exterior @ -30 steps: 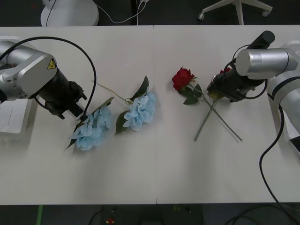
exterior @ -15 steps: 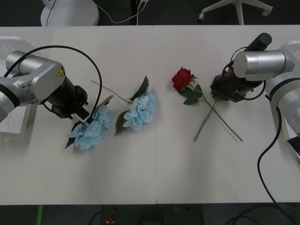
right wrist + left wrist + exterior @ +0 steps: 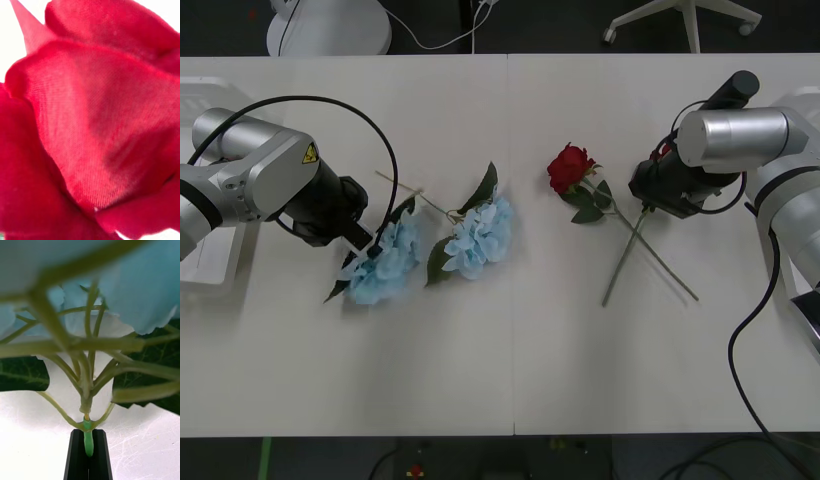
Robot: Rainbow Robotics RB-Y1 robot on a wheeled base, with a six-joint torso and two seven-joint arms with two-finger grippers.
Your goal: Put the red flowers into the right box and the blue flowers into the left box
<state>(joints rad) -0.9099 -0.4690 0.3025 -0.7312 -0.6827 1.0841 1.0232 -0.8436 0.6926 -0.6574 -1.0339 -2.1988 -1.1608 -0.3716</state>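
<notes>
1. The right end effector has its fingers hidden under its own dark body and a red artificial rose bloom, blurred at close range.
2. That rose's stem emerges from beneath the right end effector; the grasp point is covered.
3. The shallow white translucent plastic tray beyond the left end effector is cut by the picture's edge and partly covered by the silver arm.
4. The pale blue petal cluster above the left end effector's black fingers is blurred.
</notes>
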